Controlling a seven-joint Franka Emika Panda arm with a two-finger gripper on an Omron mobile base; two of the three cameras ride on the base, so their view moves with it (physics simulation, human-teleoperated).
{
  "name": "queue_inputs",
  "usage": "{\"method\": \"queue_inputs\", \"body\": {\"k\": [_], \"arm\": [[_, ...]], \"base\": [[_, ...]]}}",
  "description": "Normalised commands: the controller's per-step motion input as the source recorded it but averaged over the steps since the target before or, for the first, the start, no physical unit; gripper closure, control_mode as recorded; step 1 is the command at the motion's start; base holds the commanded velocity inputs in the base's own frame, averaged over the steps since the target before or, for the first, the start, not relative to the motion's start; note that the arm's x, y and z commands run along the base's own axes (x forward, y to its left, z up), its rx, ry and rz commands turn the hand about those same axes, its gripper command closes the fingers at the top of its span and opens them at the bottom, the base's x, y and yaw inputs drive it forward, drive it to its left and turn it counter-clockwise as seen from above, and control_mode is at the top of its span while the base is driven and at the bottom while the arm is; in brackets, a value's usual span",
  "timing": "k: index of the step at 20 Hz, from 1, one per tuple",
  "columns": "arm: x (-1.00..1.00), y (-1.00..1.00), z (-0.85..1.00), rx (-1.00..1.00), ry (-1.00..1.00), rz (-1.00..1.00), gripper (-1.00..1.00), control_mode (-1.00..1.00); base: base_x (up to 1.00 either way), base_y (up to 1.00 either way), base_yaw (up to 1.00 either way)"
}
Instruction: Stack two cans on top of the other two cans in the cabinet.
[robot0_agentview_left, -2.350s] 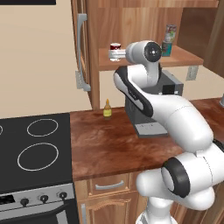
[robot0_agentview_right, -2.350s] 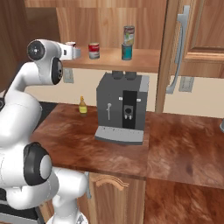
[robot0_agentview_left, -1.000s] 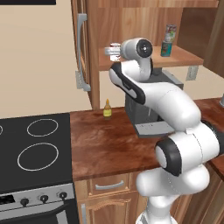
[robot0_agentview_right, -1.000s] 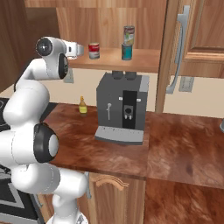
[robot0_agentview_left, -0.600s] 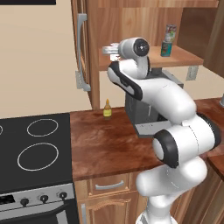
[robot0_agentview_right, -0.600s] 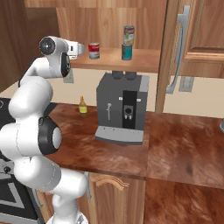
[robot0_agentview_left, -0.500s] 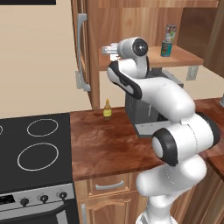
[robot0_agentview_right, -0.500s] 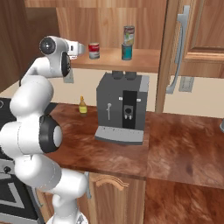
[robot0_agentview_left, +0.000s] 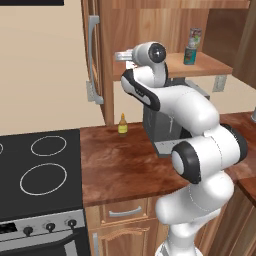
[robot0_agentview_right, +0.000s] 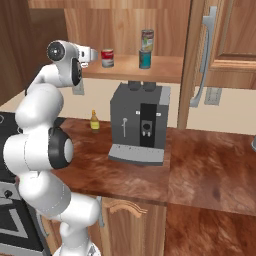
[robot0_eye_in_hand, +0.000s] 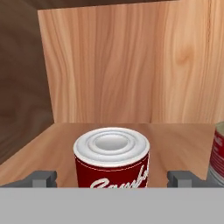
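Since a couple of seconds earlier my arm had barely moved at the cabinet shelf (robot0_agentview_right: 165, 67), only edging my gripper (robot0_eye_in_hand: 113, 178), already at shelf height, slightly closer to the dark red can (robot0_eye_in_hand: 112, 158).

From the hand view the can's lower half was cut off, so only part of its white script label showed, and a second can (robot0_eye_in_hand: 218, 153) at the right edge was sliced to a red-over-grey sliver. My fingertips (robot0_eye_in_hand: 41, 178) stood wide apart, one on each side of the red can, released and gripping nothing; whether they touched it I could not tell.

From the right base view the red can (robot0_agentview_right: 107, 57) stood just beyond my hand, and further along the shelf the green-labelled can (robot0_agentview_right: 147, 39) sat on top of the teal can (robot0_agentview_right: 145, 59). In the left base view that stack (robot0_agentview_left: 192, 45) was plain, but my wrist covered the red can.

Smooth pale wood grain lined the cabinet's back wall. The can's lid was glossy white with raised concentric rings. A long grey bar handle (robot0_agentview_right: 205, 55) ran down the door.
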Motion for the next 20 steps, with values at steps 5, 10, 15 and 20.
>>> {"method": "queue_inputs", "body": {"k": [5, 10, 15, 20], "arm": [[0.06, 0.0, 0.0, 0.0, 0.0, 0.0, -1.0, -1.0], [0.09, 0.0, -0.01, 0.0, 0.01, 0.0, -1.0, -1.0], [0.04, 0.0, -0.06, 0.0, 0.0, 0.0, -1.0, -1.0], [0.0, 0.0, -0.01, 0.0, 0.0, 0.0, 1.0, -1.0]], "base": [[0.0, 0.0, 0.0], [0.0, 0.0, 0.0], [0.0, 0.0, 0.0], [0.0, 0.0, 0.0]]}}
